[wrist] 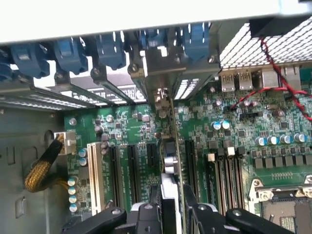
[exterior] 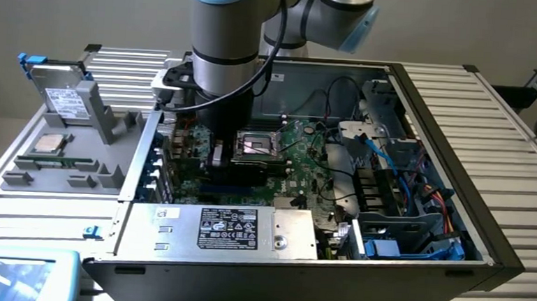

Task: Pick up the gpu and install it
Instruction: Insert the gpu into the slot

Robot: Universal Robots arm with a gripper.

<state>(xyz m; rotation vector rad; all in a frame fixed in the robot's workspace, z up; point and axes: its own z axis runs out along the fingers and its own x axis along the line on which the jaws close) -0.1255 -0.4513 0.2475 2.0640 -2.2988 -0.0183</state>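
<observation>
1. The gpu (wrist: 170, 161) is standing on edge over the green motherboard (wrist: 219, 141), seen edge-on in the wrist view as a thin strip running up the centre of the frame toward the rear slot openings. Its metal end bracket (wrist: 161, 100) is sitting up among the slot covers.
2. The gripper (wrist: 171, 204) is clamping the card from both sides, its black fingers (wrist: 146, 214) pressing against the card's near end at the bottom centre of the wrist frame; the jaws are partly closed on the gpu.
3. In the exterior view the gripper (exterior: 218, 153) is reaching down into the open computer case (exterior: 488, 227), left of the frame's centre, just beside the empty CPU socket (exterior: 257, 146).
4. Black expansion slots (wrist: 132, 165) are lying on either side of the card, with a white slot (wrist: 94, 170) further toward the left of the wrist frame.
5. Blue retention clips (wrist: 109, 48) are lining the upper part of the wrist frame.
6. A silver power supply (exterior: 231, 230) is sitting at the lower centre of the exterior view.
7. A grey parts tray (exterior: 62, 173) is sitting at the left of the exterior view, with a hard drive (exterior: 64, 96) standing at its upper end.
</observation>
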